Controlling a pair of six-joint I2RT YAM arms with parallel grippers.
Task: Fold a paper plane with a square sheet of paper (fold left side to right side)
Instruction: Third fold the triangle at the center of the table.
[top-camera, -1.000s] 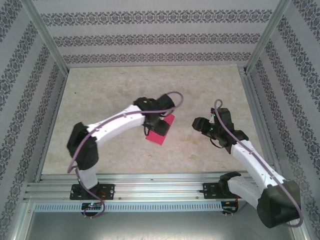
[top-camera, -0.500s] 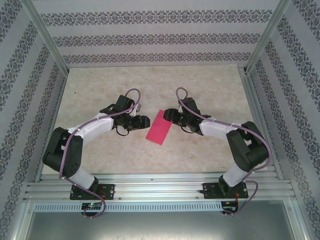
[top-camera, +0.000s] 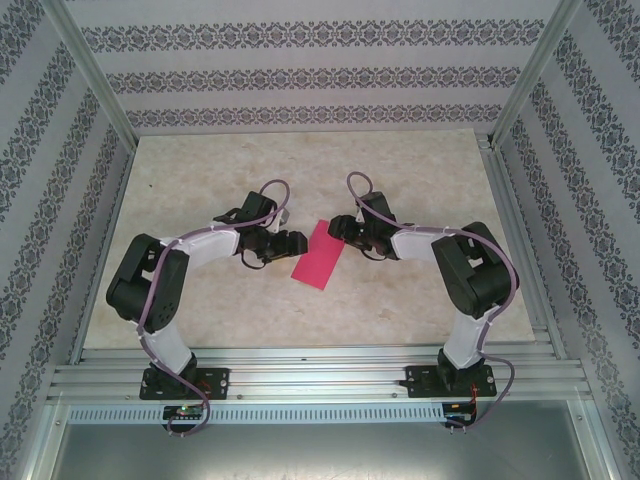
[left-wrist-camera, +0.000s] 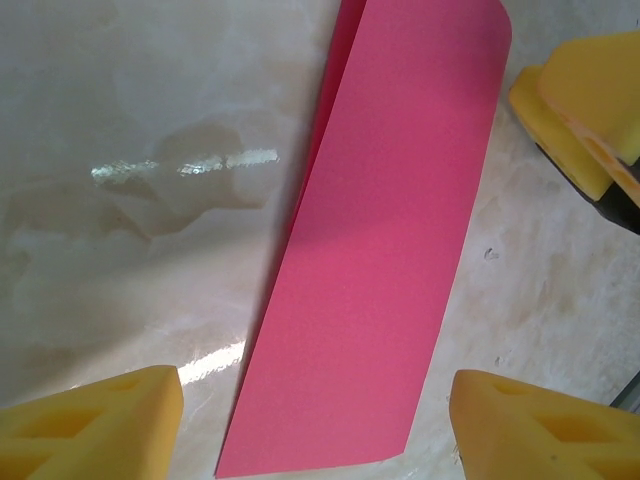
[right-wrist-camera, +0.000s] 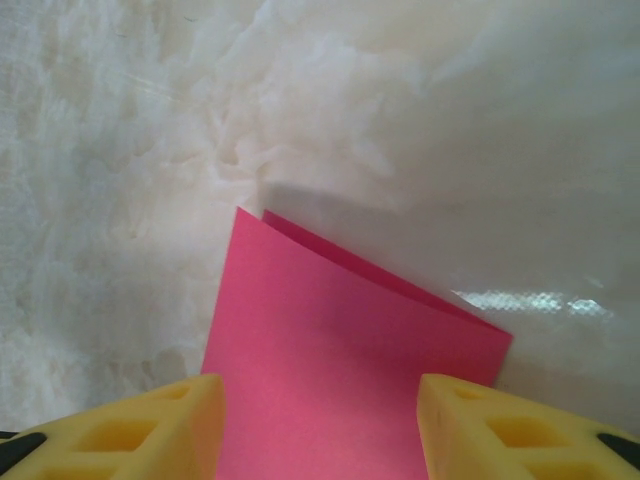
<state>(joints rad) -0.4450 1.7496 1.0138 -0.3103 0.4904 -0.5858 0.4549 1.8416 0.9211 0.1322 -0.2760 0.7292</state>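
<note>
My left gripper (top-camera: 291, 243) sits just left of centre in the overhead view, and my right gripper (top-camera: 341, 228) sits just right of centre, the two facing each other across the pink sheet of paper (top-camera: 318, 255). The sheet lies flat on the pale marbled table (top-camera: 400, 170), folded into a narrow strip that slants from upper right to lower left. In my left wrist view the left gripper (left-wrist-camera: 315, 390) has its jaws apart. One yellow pad sits in the lower left corner, the other in the lower right, and the near end of the sheet (left-wrist-camera: 385, 250) lies between them, unclamped. At the sheet's upper left edge a second layer peeks out from under the top one. A yellow pad of the right gripper (left-wrist-camera: 575, 110) shows at the upper right, just beside the sheet's far corner. In my right wrist view the right gripper (right-wrist-camera: 320, 395) is also spread, its pads low in the frame on either side of the sheet (right-wrist-camera: 340, 350). The paper runs up to mid-frame, where two layers part slightly at the far edge. I cannot tell whether these pads touch the paper.
</note>
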